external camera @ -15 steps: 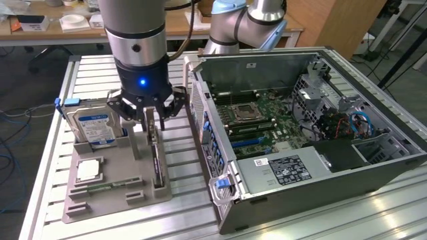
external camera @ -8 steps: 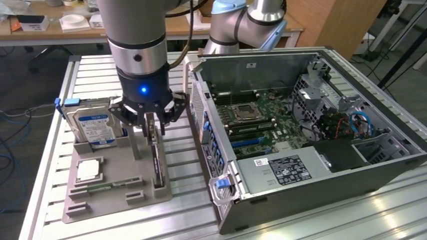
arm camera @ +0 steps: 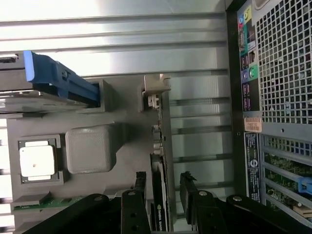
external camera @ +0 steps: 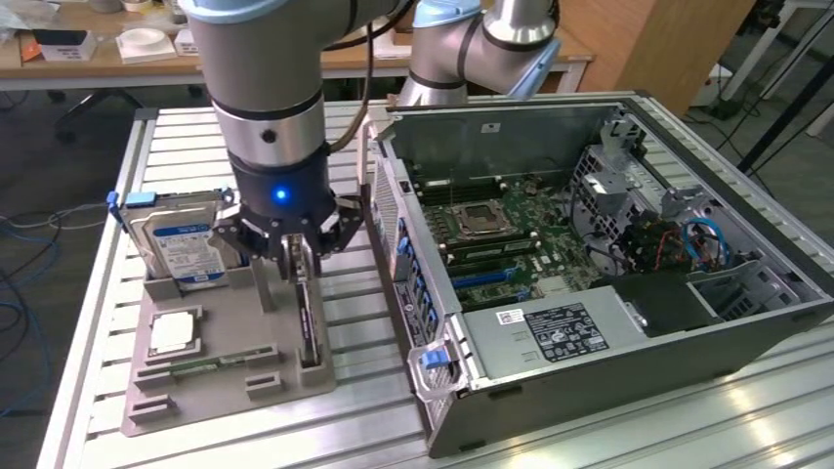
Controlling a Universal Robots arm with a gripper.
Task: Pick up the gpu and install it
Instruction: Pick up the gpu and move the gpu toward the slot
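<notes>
On slatted table, tray holds gpu

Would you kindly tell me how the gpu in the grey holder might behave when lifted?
Likely stiff: the gpu is a thin board standing on edge. Its metal bracket at one end may weigh that end down. The open gripper straddles its flat faces, so it might pivot.

Behind your ribbed aluminium bench a light wooden desk is standing; blue cables are trailing over grey floor.
</notes>
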